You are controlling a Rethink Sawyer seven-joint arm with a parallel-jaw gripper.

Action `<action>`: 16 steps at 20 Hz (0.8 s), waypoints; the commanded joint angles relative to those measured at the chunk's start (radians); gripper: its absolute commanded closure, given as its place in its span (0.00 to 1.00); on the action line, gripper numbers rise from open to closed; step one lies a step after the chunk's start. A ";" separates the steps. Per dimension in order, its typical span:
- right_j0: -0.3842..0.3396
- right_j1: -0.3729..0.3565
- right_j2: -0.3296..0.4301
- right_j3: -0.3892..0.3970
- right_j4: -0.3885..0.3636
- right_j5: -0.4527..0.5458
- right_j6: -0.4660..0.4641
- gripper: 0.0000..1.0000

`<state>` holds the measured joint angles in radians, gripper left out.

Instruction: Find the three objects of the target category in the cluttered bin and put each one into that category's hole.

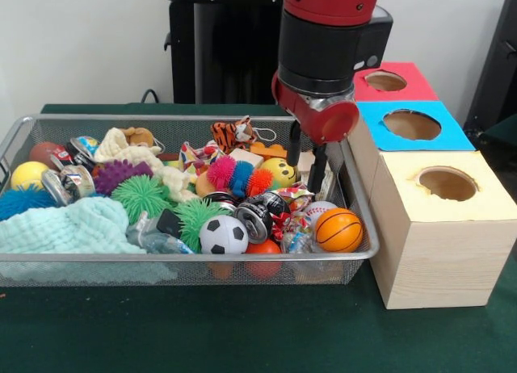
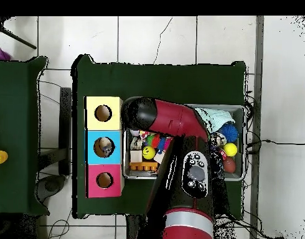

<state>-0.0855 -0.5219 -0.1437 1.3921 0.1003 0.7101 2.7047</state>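
Front view puts our gripper point(image 1: 311, 159) low over the right end of the wire bin point(image 1: 16, 135), its dark fingers parted and holding nothing we can make out. We judge this the searching step, with at least one target already in the blue box. Balls lie nearest: a basketball point(image 1: 338, 230), a baseball point(image 1: 317, 209) and a soccer ball point(image 1: 223, 235). Next we would need to drop onto one, close, then carry it to the hole in the blue box
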 commanded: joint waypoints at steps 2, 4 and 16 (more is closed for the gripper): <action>-0.014 0.068 0.035 0.020 -0.054 -0.064 0.006 0.00; -0.015 0.067 0.035 0.021 -0.051 -0.063 0.007 0.00; -0.011 0.064 0.034 0.026 -0.047 -0.075 0.012 0.00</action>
<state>-0.0855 -0.4974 -0.1436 1.3919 0.1005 0.6891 2.7047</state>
